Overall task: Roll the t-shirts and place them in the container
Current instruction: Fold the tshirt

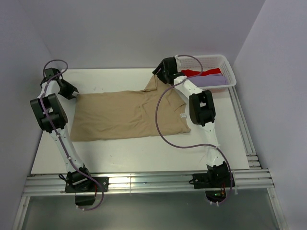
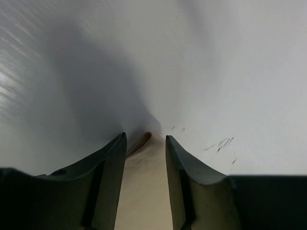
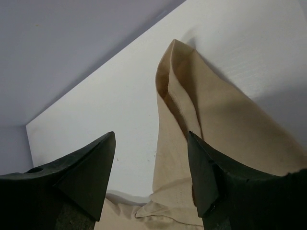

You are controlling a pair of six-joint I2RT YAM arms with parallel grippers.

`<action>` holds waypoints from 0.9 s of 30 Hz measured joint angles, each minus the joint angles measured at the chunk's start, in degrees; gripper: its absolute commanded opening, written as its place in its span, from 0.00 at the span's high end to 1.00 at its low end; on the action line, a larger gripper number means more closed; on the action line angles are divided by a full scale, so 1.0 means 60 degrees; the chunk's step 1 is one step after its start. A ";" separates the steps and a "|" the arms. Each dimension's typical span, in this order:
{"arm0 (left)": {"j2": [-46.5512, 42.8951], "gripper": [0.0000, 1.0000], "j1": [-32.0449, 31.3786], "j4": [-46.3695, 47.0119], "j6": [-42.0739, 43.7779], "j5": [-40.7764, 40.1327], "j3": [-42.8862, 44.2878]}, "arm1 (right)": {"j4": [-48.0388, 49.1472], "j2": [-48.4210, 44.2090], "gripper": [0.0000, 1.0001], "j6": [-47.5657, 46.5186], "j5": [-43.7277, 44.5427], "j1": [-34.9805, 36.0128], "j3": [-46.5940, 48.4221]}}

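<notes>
On table (image 1: 144,155), tan shirt (image 1: 120,115) lies flat; L gripper (image 2: 146,135) part-spread astride its far-left corner, R gripper (image 3: 151,133) wide apart by sleeve (image 3: 182,86); basket (image 1: 229,72) holds other shirts (image 1: 213,81).

Top external view was set high at the near side, looking down and forward; the whole table (image 1: 144,160) was taken in from far off. Left wrist view was held low at the left gripper (image 2: 145,139), very near the tabletop and faced onto it. Right wrist view was held close at the right gripper (image 3: 151,135), angled over the table toward the back wall (image 3: 72,43). The tan t-shirt (image 1: 120,115) was shared by all three views; only a narrow strip was caught in the left wrist one.
</notes>
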 measured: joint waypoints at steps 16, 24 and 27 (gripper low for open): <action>0.0299 1.00 -0.0379 -0.0087 0.0182 -0.0444 0.0386 | -0.0641 0.0000 0.33 -0.0455 0.0772 0.0135 0.0109; 0.0291 1.00 -0.0404 -0.0095 0.0186 -0.0572 0.0390 | -0.1096 -0.0120 0.35 -0.1639 0.1861 0.0430 0.0117; 0.0248 1.00 -0.0404 -0.0091 0.0193 -0.0652 0.0353 | -0.1300 -0.0168 0.37 -0.2062 0.2069 0.0568 0.0171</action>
